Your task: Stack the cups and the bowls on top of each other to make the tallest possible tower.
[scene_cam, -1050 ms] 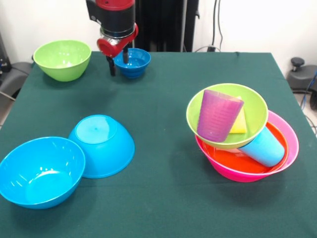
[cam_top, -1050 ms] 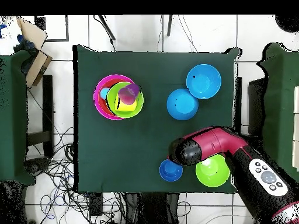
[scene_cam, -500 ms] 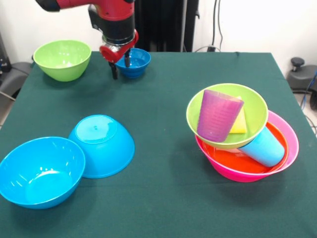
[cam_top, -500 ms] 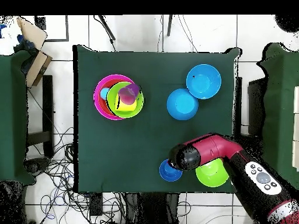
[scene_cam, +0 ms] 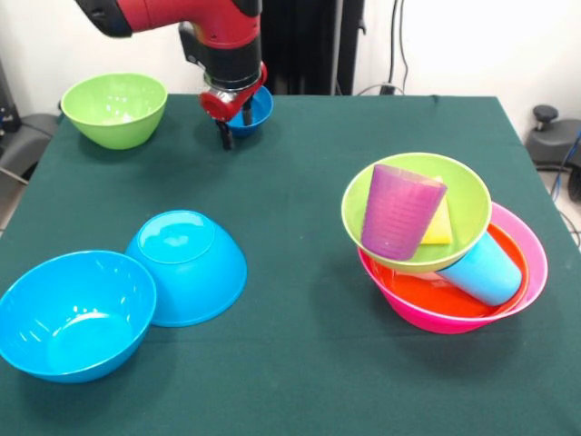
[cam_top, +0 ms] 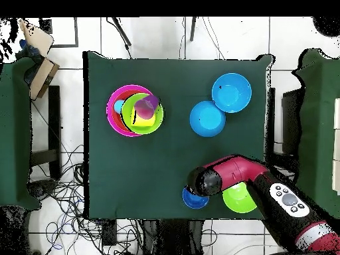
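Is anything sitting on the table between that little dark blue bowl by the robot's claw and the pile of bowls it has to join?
Nothing visible does. The small dark-blue bowl sits right behind the gripper, and only bare green cloth lies between it and the tower. The two bright blue bowls lie off to the side.

Dark green cloth-covered table w/ white wall behind. Light tiled floor around it, black cables tangled on one side. Brown cardboard box nr table corner.
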You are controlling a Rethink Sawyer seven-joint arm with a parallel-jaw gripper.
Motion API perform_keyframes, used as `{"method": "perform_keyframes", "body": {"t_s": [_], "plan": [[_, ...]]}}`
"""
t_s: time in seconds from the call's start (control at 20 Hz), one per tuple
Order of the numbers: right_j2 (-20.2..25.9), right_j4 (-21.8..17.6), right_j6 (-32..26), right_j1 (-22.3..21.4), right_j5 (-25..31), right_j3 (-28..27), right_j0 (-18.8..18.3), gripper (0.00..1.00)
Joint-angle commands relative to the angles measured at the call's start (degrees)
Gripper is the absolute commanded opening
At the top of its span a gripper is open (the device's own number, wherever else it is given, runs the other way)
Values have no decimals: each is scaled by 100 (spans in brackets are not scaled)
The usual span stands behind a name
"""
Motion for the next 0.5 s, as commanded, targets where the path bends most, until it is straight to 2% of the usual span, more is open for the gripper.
{"method": "perform_keyframes", "body": {"t_s": [0.05,0.5], "plan": [[-458,-495,265,92,-484,10,137,100],[-567,-453,-197,-63,-495,126,-339,100]]}}
